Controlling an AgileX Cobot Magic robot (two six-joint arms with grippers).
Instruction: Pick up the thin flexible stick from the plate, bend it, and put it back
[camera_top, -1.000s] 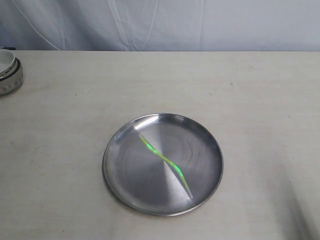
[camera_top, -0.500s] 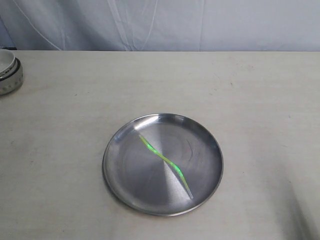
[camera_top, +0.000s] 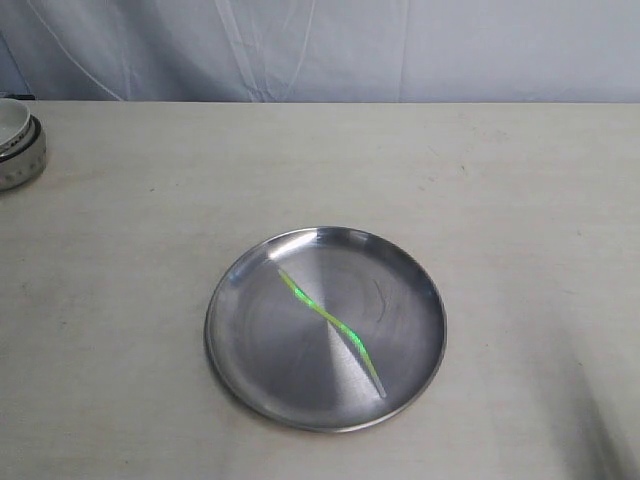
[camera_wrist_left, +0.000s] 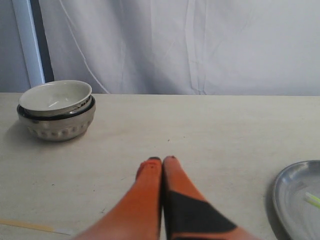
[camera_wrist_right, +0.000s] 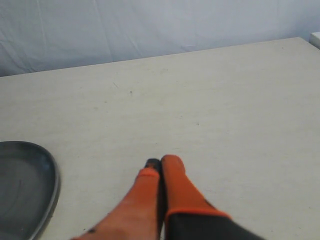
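The thin flexible stick (camera_top: 331, 321), yellow-green and slightly wavy, lies diagonally across the shiny steel plate (camera_top: 250, 340) in the middle of the table. Neither arm shows in the exterior view. In the left wrist view my left gripper (camera_wrist_left: 162, 161) is shut with nothing in it, above bare table; the plate's rim (camera_wrist_left: 278, 200) and one tip of the stick (camera_wrist_left: 313, 200) show at the frame's edge. In the right wrist view my right gripper (camera_wrist_right: 161, 162) is shut and empty, with the plate's rim (camera_wrist_right: 52, 186) off to one side.
Stacked bowls, a white one on top (camera_top: 16, 140), stand at the table's far left edge; they also show in the left wrist view (camera_wrist_left: 56, 108). A pale cloth backdrop (camera_top: 330, 45) hangs behind the table.
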